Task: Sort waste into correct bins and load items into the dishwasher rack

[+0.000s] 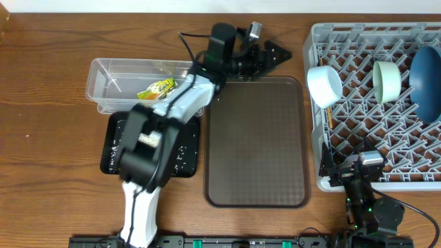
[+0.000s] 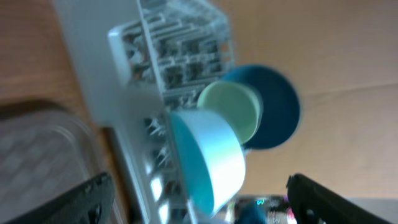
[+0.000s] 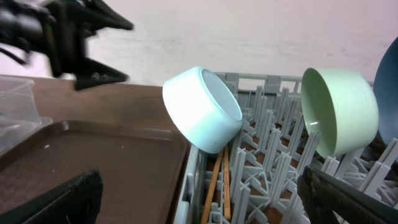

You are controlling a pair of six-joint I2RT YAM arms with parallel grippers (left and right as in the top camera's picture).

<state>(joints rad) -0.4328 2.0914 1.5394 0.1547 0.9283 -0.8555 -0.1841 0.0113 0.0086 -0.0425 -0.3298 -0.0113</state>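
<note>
The grey dishwasher rack (image 1: 318, 138) at the right holds the white bowl (image 1: 324, 84), the mint-green bowl (image 1: 387, 80) and the blue dish (image 1: 427, 83), all on edge. The chopsticks (image 3: 219, 177) lie between the pegs under the white bowl (image 3: 199, 109). The yellow-green wrapper (image 1: 156, 89) lies in the clear tub (image 1: 103, 83). The black tray (image 1: 114, 151) holds white scraps (image 1: 180, 155) and a white lump (image 1: 148, 138), partly under my left arm. My left gripper (image 1: 272, 56) is open and empty past the brown tray's far edge. My right gripper (image 1: 348, 171) is open and empty at the rack's near left corner. The pink cup is out of view.
The brown serving tray (image 1: 256, 138) lies between the bins and the rack. My left arm stretches over the black tray and the clear tub's right end. The left wrist view shows the rack (image 2: 118, 81) and the three dishes ahead.
</note>
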